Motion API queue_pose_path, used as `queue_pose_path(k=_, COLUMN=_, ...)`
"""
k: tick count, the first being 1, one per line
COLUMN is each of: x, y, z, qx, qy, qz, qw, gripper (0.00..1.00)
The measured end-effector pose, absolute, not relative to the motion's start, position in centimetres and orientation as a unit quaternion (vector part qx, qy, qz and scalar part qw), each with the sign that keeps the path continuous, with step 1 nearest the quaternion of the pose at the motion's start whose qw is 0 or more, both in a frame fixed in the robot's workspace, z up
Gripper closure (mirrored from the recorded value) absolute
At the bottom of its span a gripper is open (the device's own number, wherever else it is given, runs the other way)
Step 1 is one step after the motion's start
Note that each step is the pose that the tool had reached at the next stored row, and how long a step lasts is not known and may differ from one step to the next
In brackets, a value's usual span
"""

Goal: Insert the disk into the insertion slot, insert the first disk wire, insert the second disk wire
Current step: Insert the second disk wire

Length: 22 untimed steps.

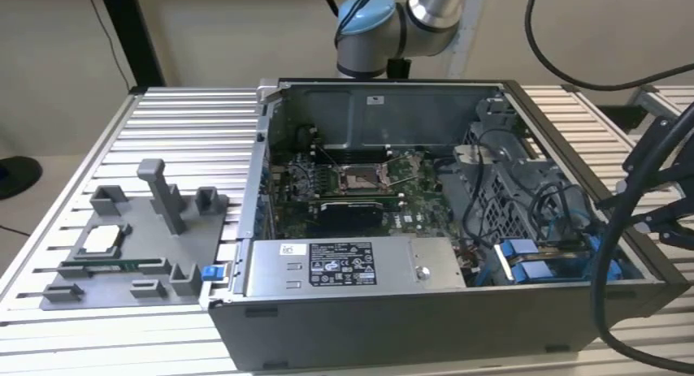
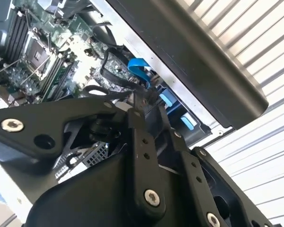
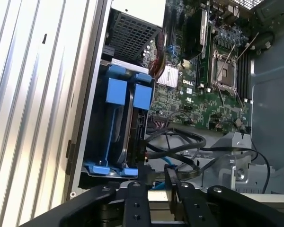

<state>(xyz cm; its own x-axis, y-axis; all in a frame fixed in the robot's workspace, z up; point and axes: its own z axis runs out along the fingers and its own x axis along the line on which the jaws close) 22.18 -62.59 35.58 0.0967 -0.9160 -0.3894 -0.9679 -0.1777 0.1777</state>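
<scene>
The disk (image 3: pixel 138 127), clipped in its bright blue carrier (image 3: pixel 116 92), sits inside the insertion slot (image 3: pixel 92 118), a grey sheet-metal bay at the case's edge. In the exterior view the disk's blue carrier (image 1: pixel 534 270) shows at the case's near right corner. My gripper (image 3: pixel 157 174) hangs just off the disk's connector end, shut on a black wire plug (image 3: pixel 143 158) that lies against the disk's edge. Black wires (image 3: pixel 180 142) and a flat blue wire (image 2: pixel 139 68) loop from the board towards the gripper (image 2: pixel 149 101).
The open computer case (image 1: pixel 434 319) lies on a slatted table (image 1: pixel 184 124). Inside are the motherboard with its CPU socket (image 1: pixel 358 177) and a grey labelled power-supply box (image 1: pixel 341 266). A grey fixture tray (image 1: pixel 130 246) stands at the exterior view's left. Thick black cables (image 1: pixel 639 197) hang at its right.
</scene>
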Motion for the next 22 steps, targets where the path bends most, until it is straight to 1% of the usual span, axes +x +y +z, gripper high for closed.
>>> queue_pose_path(k=9, x=22.6, y=-62.9, z=34.4, qx=-0.738, qy=0.638, qz=0.211, qw=0.062, gripper=0.0)
queue_pose_path(k=22, x=22.7, y=-62.9, z=34.0, qx=-0.737, qy=0.639, qz=0.211, qw=0.063, gripper=0.0)
